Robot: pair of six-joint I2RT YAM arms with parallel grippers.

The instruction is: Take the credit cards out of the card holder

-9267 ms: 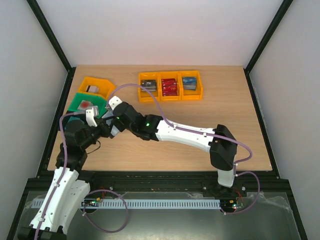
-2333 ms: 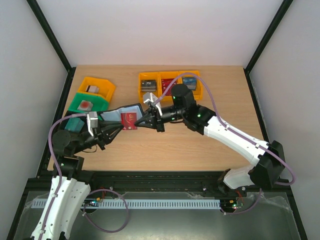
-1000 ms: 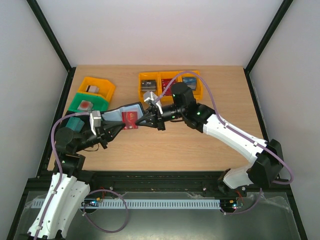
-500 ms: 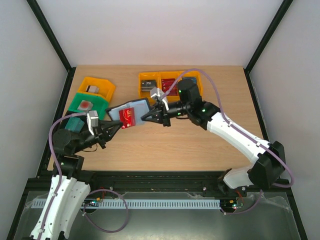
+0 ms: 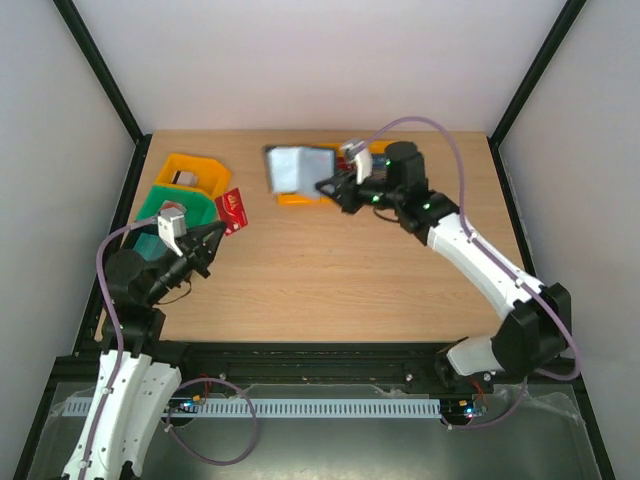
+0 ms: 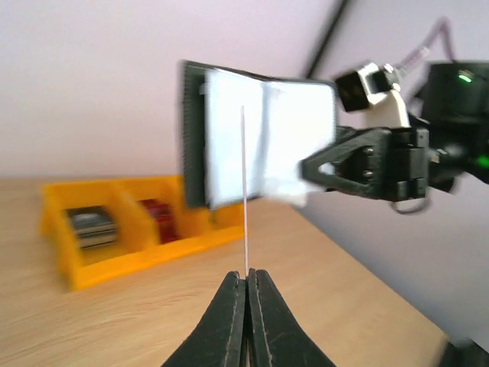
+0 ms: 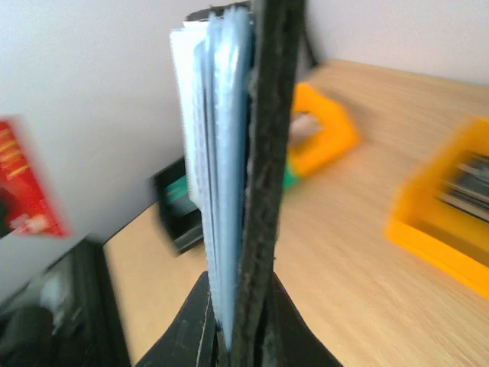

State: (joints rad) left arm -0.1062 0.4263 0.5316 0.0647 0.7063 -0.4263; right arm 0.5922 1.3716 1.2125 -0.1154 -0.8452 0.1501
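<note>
My left gripper (image 5: 214,233) is shut on a red credit card (image 5: 232,210) and holds it in the air beside the green bin. In the left wrist view the card (image 6: 244,183) is edge-on, a thin pale line standing out of the shut fingers (image 6: 246,274). My right gripper (image 5: 335,187) is shut on the open black card holder (image 5: 297,168), its grey-blue inside facing the camera, above the row of orange bins. The right wrist view shows the holder (image 7: 260,153) edge-on between the jaws, with the red card (image 7: 23,180) far off at the left.
A row of orange bins (image 5: 296,199) with cards stands at the back, partly hidden by the holder. A single orange bin (image 5: 195,172) and a green bin (image 5: 160,200) stand at the far left. Black frame posts edge the table.
The red card has come out of the holder. My left gripper has kept hold of it, and my right gripper has carried the holder back and to the right, over the orange bins.
</note>
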